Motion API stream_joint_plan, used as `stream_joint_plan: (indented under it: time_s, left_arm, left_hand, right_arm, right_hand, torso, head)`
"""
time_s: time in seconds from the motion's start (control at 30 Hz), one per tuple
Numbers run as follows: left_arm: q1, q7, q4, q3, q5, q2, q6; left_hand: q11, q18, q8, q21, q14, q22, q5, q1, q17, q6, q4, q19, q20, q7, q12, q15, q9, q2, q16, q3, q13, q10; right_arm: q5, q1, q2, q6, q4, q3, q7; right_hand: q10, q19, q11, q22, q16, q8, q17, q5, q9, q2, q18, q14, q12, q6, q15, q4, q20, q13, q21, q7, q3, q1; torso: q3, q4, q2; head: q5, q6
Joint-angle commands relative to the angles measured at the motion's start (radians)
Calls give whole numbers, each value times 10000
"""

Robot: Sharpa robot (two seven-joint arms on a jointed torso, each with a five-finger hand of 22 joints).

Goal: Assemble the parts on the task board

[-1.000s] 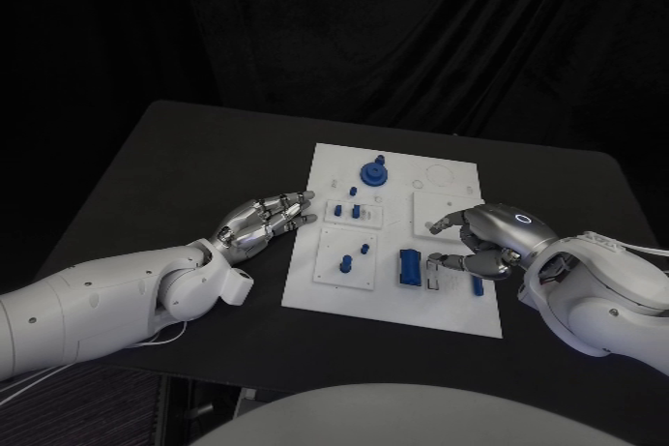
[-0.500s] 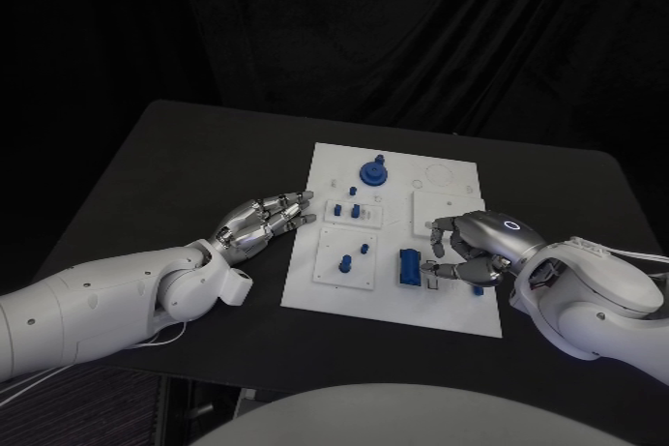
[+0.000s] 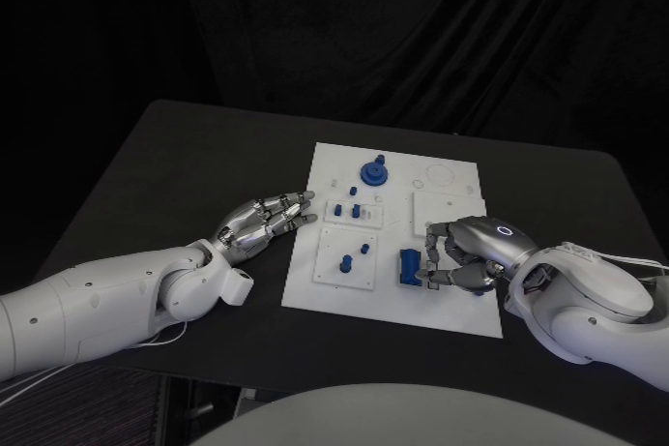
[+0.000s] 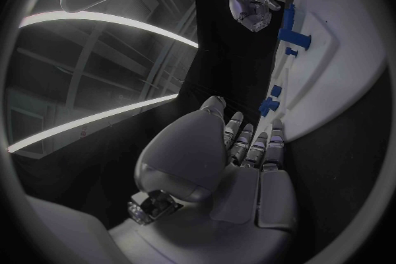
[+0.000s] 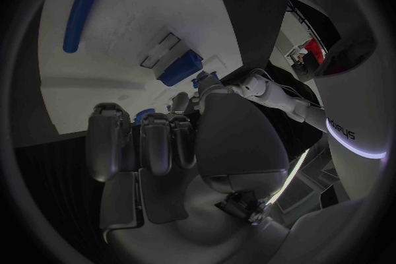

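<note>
- The white task board [image 3: 444, 306] is seen in the middle of the black table [image 3: 167, 165].
- A wide, low blue knob [image 3: 374, 171] is stood near the board's 12 o'clock edge, and small blue pegs [image 3: 346, 264] are stood on its 9 o'clock side.
- A blue block [image 3: 409, 266] is laid toward 5 o'clock on the board, and a long blue rod [image 5: 80, 10] lies flat close by.
- The right hand [image 3: 472, 252] is held low over the board, just at 3 o'clock of the block, with its fingers curled in. Whether anything is held cannot be told.
- The left hand [image 3: 262, 222] is rested at the board's 9 o'clock edge, with its fingers out straight, close together, and nothing in them.
- The step in hand is judged to be picking up a part near the block.
- Next, a firm pinch and a straight lift are likely called for.
</note>
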Motion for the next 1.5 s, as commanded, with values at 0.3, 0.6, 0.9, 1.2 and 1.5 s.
stream_joint_plan:
  time_s: [0.3, 0.6, 0.9, 1.2, 1.5]
  left_arm:
    - [-92, -242, -19, -49, -22, 3, 11]
    - [-104, -243, -12, -49, -22, -5, 15]
    - [-110, -248, -5, -49, -22, -3, 22]
    - [-115, -257, -17, -49, -22, 0, 28]
    - [-126, -241, -34, -49, -22, -10, 35]
  left_hand:
    - [52, -106, 29, -28, 24, -9, -43, -104, 13, -23, 23, 9, 60, 44, 36, 36, 0, 7, 29, 29, 9, 15]
    - [52, -106, 29, -28, 24, -9, -43, -104, 13, -23, 23, 9, 60, 44, 36, 36, 0, 7, 29, 29, 9, 15]
    - [52, -106, 29, -28, 24, -9, -43, -104, 13, -23, 23, 9, 60, 44, 36, 36, 0, 7, 29, 29, 9, 15]
    - [52, -106, 29, -28, 24, -9, -43, -104, 13, -23, 23, 9, 60, 44, 36, 36, 0, 7, 29, 29, 9, 15]
    - [60, -107, 31, -28, 19, -21, -52, -127, 12, -20, 18, 5, 60, 66, 33, 37, 1, 22, 27, 45, 8, 13]
  right_arm:
    - [-147, -130, 138, 210, -90, 2, -88]
    - [-260, -178, 269, 202, -210, 3, -115]
    - [-452, -191, 360, 138, -333, 3, -119]
    - [-541, -206, 415, 200, -353, 3, -91]
    - [-345, -211, 268, 229, -207, 3, 30]
  right_hand:
    - [1038, 305, -53, 2095, 71, 68, 1594, 12, 74, -62, 17, 804, 25, -42, -69, 16, -87, 2633, 43, -89, 0, -126]
    - [1038, 300, -92, 2093, 73, 134, 1604, 13, 242, 67, 18, 805, 25, -105, -105, -47, -123, 2633, 40, -130, 193, 229]
    - [1038, 312, -120, 2102, 93, 145, 1651, 0, 363, 226, 10, 817, 25, -106, -129, -132, -150, 2633, 74, -156, 371, 666]
    - [1038, 324, -123, 2111, 103, 143, 1675, -22, 404, 219, 4, 823, 25, -85, -135, -98, -157, 2633, 103, -155, 358, 701]
    - [1038, 320, -103, 2111, 98, -61, 1672, 13, 458, -110, 2, 821, 25, -97, -120, 47, -146, 2633, 110, -132, -43, -186]
  torso:
    - [-7, 9, -7]
    - [-8, 6, -5]
    - [-6, 11, -3]
    - [-11, 13, 5]
    - [-3, 9, -3]
  head:
    - [13, -1]
    - [33, -1]
    - [44, -1]
    - [36, -1]
    - [23, -1]
